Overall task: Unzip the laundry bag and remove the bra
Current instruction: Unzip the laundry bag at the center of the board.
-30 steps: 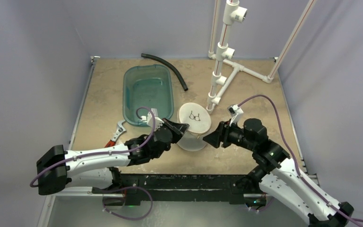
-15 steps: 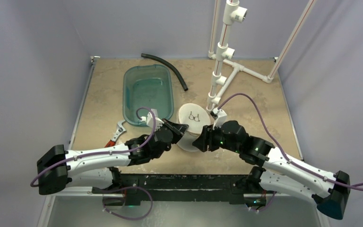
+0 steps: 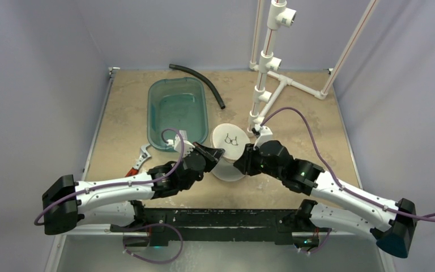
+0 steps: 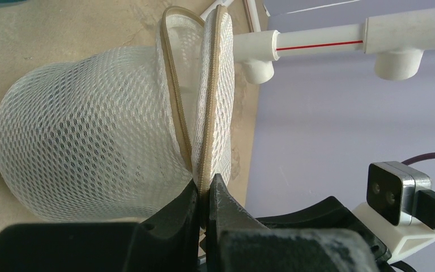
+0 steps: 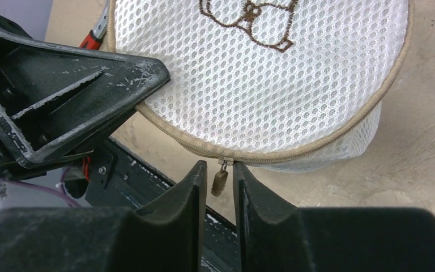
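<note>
1. The laundry bag (image 3: 230, 148) stands on the tan table (image 3: 294, 113) near its middle, just right of the teal tub (image 3: 149, 113). Its round mesh lid faces up and carries a bra outline (image 5: 249, 17).
2. The left gripper (image 4: 205, 187) is clamped on the bag's tan zip edge at the near-left rim, with its fingers pressed together on the band.
3. The right gripper (image 5: 220, 165) sits at the near rim with its jaws narrowly apart. The zip pull (image 5: 220, 181) hangs between them, with a sliver of gap on each side.
4. Both arms reach low and long from the near corners, and their wrists converge on the bag's near side, close to one another.
5. Only the left wrist view shows two tan bands running into the pinch and spreading apart farther from it, with mesh visible between them.
6. Only the right wrist view shows the pull and the zip line to its right, which is closed.
7. Farther out, a wrench (image 3: 142, 155) lies left of the left wrist, a black hose (image 3: 199, 81) curves behind the tub, and a white PVC pipe frame (image 3: 267, 62) rises behind the bag.
</note>
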You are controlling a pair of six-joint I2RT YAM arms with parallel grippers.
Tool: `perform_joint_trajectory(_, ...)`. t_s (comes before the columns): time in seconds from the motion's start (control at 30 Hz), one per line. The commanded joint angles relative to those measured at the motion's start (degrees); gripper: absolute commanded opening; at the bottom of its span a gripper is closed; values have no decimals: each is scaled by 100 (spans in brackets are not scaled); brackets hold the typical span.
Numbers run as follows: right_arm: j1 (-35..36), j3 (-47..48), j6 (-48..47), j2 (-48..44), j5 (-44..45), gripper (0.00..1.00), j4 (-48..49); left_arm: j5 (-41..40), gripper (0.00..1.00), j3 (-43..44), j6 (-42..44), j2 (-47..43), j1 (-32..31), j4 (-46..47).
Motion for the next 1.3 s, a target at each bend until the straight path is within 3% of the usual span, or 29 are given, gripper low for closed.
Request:
perform_joint_trajectory(0.0,45,288,51,-7,260,23,-124,-135,0,23,-66,-156,-3,83)
perform_joint_trajectory(0.17,37,228,51,-136,303,17,-247,-135,0,14,-67,-165,-1,67)
perform_joint_trajectory(0.27,40,208,38,-185,383,0,-336,-101,0,11,-61,-184,-1,66)
perform_joint_trajectory(0.67,40,-134,96,-399,1027,0,-765,475,0,-187,779,-970,51,-208)
perform_joint_trajectory(0.87,40,-411,58,-494,1133,0,-486,1289,0,-509,1178,-1505,352,-306)
perform_joint_trajectory(1.07,40,-756,-78,-673,1289,0,28,2675,0,-728,1708,-1705,824,-536)
perform_joint_trajectory(1.27,36,-818,-38,-643,1423,0,213,3210,0,-941,2166,-2080,893,-681)
